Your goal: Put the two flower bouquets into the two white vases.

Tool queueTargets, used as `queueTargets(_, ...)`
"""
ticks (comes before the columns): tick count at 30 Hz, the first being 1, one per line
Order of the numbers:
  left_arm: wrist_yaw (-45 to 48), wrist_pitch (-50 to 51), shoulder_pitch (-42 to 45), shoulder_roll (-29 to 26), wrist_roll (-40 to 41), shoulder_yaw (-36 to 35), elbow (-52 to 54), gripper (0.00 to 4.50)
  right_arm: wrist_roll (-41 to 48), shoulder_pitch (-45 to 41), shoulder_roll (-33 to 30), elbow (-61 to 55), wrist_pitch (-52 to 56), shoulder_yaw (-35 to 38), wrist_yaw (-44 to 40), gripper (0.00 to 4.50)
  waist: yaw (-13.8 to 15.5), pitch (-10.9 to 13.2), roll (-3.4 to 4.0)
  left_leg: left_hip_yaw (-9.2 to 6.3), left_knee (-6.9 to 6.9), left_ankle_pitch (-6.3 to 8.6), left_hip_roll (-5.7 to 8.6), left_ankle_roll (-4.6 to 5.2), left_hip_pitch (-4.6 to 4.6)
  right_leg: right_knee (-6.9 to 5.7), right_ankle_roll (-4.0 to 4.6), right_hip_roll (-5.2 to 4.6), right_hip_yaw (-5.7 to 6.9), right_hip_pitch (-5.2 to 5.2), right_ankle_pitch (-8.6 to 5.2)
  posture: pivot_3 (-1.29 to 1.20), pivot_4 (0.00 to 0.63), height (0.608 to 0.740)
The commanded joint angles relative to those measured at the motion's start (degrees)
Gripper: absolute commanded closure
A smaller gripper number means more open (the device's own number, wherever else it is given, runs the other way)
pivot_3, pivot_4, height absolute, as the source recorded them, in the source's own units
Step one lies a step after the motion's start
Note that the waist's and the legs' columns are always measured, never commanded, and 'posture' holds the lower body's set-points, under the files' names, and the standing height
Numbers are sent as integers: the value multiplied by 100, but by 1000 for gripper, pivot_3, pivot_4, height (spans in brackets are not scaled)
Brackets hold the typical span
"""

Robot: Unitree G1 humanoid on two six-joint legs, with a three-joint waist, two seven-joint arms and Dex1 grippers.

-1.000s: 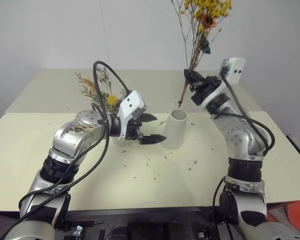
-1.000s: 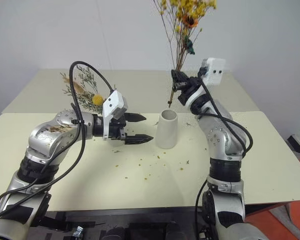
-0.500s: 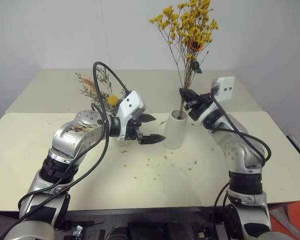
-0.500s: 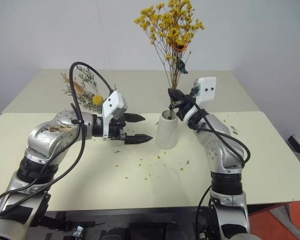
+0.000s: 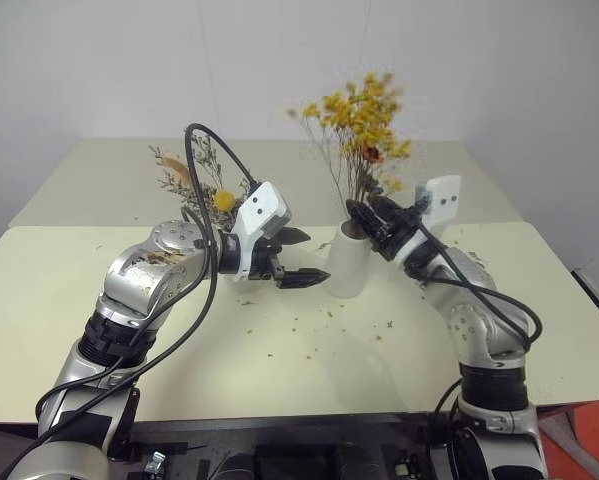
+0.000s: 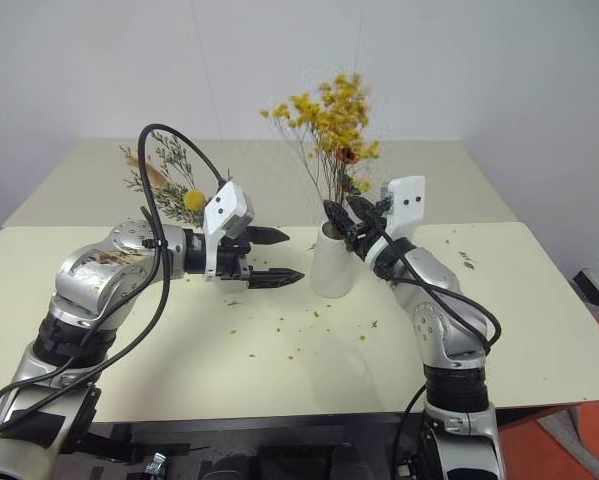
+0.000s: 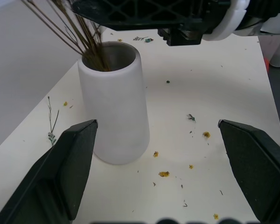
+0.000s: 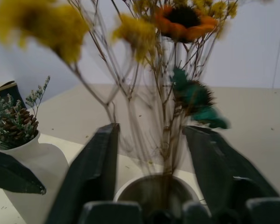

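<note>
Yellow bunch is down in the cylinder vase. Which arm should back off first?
Right, probably. The right tool, open, straddles the golden-yellow bouquet stems above the cylinder vase mouth, so its exit could snag them. The left tool, open, waits beside the vase.

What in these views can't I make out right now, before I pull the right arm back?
- Rounded vase: in the head views the left arm hides it.
- Yellow bouquet stems inside the cylinder vase: its wall hides their depth.
- Right gripper: fingers apart beside the stems; stem contact blurred.
- Left gripper: open beside the vase.
</note>
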State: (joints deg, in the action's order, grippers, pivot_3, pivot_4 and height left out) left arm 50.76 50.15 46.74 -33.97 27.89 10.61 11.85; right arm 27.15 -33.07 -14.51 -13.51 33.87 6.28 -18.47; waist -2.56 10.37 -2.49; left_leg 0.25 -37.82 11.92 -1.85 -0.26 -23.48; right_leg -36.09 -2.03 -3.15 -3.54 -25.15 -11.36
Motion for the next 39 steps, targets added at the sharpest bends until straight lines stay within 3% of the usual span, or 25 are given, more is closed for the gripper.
queueTargets(1, 20, -52, 41, -22, 5, -85, 153, 0, 39, 36, -56, -383, -126, 116, 30, 504, 4, 0, 0, 0, 0, 0, 0, 0, 0, 0, 0, 0, 0, 0, 0, 0, 150, 740)
queueTargets(3, 22, -50, 50, -23, 7, -89, 154, 0, 73, 121, -127, -494, -79, 152, -6, 39, 6, 0, 0, 0, 0, 0, -1, 0, 1, 0, -1, 1, 0, 0, -1, 0, 150, 740)
queueTargets(12, 2, -13, 14, -118, 51, -192, 245, 0, 729, 967, -1136, -1464, 400, 557, -701, 39, 18, 0, 0, 0, 0, 0, 0, 0, -1, 1, -17, 0, 1, 1, -11, 0, 150, 740)
queueTargets(18, 41, 89, -229, -363, 299, -517, 513, 0, 897, 1417, -1893, -1482, 386, 891, -1156, 39, -6, 0, 0, 1, 0, 0, -1, 0, 7, 0, -32, 1, -2, 4, -20, 0, 150, 740)
queueTargets(30, 729, -905, -2148, -1252, 825, -2195, 1276, 0, 671, 1868, -2941, -1080, 126, 883, -2283, 39, 23, 0, 0, 5, 0, 0, -2, 0, 13, 2, -32, 0, -4, 9, -22, 0, 150, 740)
queueTargets(39, 1001, -1463, -3038, -1452, 1029, -2969, 1185, 0, 528, 1805, -3131, -837, -34, 799, -2745, 39, 33, 0, -1, 6, 0, 0, -4, 0, 15, 4, -32, -1, -2, 11, -23, 0, 150, 740)
